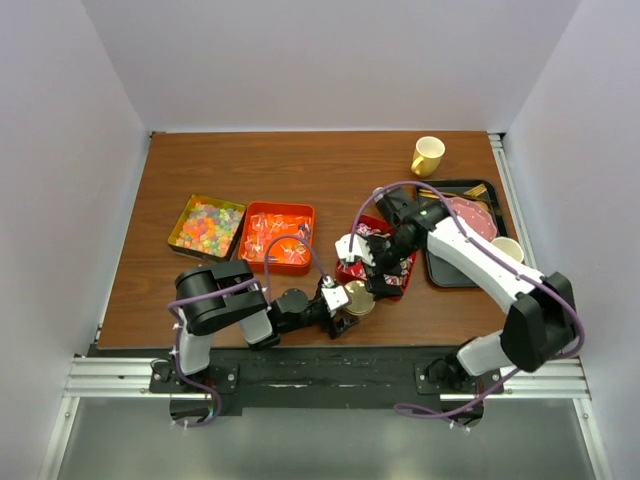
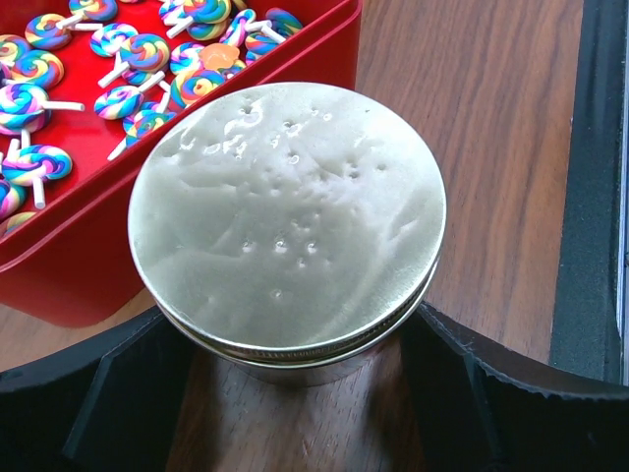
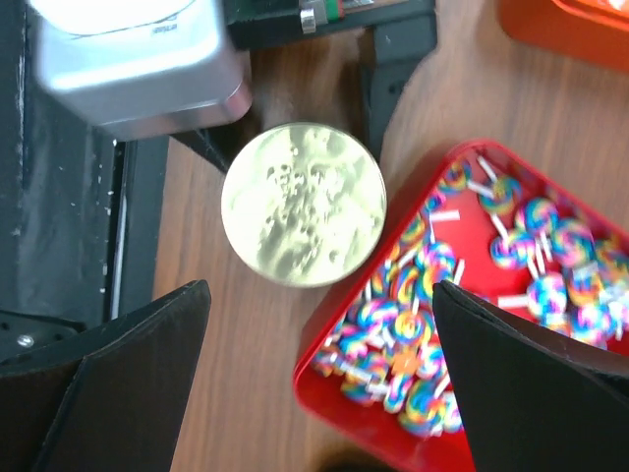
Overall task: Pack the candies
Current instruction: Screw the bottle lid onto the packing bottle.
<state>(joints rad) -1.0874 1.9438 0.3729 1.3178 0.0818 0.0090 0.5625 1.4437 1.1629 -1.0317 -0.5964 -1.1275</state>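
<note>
Left claw (image 2: 290, 339) is closed on the tin (image 2: 285, 216), beside the red tray (image 2: 79, 285) of candies (image 2: 138, 49). Right claw (image 3: 319, 339) hangs wide open above, empty.

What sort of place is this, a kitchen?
Probably a robot test booth: plain white walls box in a wooden table, two arms are bolted at its edge, and candies sit sorted in trays.

The brown wooden tabletop (image 1: 300, 165) carried a yellow tray (image 1: 176, 232), an orange tray (image 1: 278, 206) just beside it, a red tray (image 2: 69, 270) with a round gold tin (image 2: 285, 226) against its near corner, a black tray (image 1: 445, 282) rightward, and a yellow mug (image 1: 427, 156) far back.
</note>
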